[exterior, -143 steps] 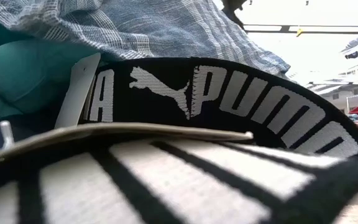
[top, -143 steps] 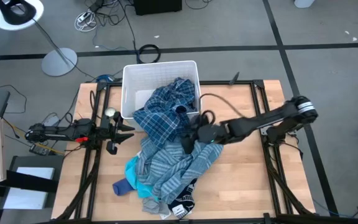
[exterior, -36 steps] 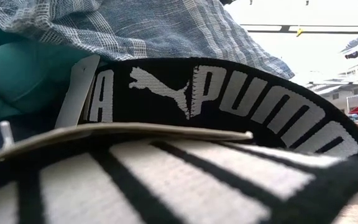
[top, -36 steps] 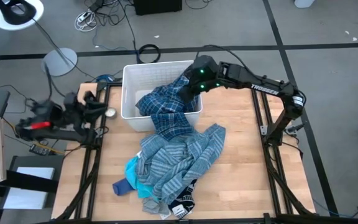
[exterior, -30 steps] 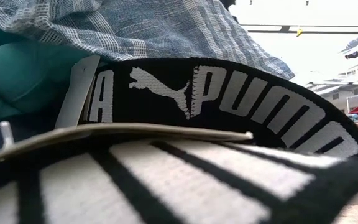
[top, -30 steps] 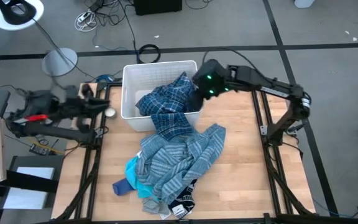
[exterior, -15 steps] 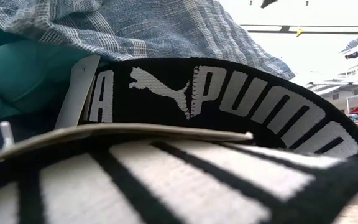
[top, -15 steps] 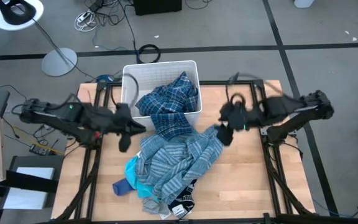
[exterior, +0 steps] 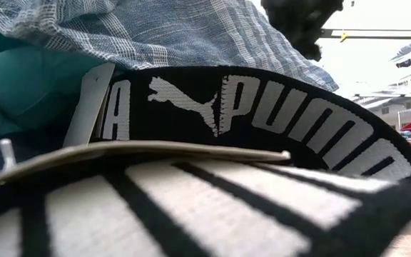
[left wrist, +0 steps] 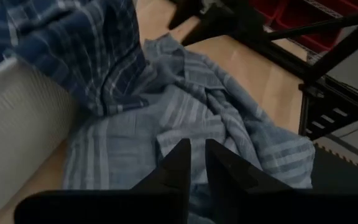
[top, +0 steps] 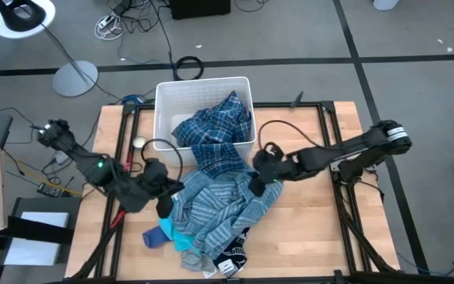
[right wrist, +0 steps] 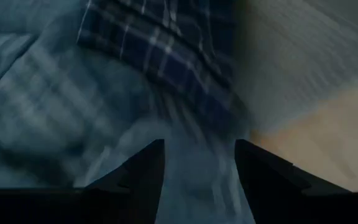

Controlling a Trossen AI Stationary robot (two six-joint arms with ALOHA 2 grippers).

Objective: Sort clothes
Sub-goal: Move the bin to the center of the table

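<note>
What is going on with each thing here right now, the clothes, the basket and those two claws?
navy plaid shirt: mostly in the bin, one end draped over its front wall onto the pile.
white bin: upright, holding the plaid shirt.
blue-grey striped shirt: crumpled on the table, not lifted.
turquoise top: partly buried under the striped shirt.
blue sock: lying beside the pile.
left gripper: nearly shut, empty, above the striped shirt.
right gripper: open, empty, over the pile.
</note>
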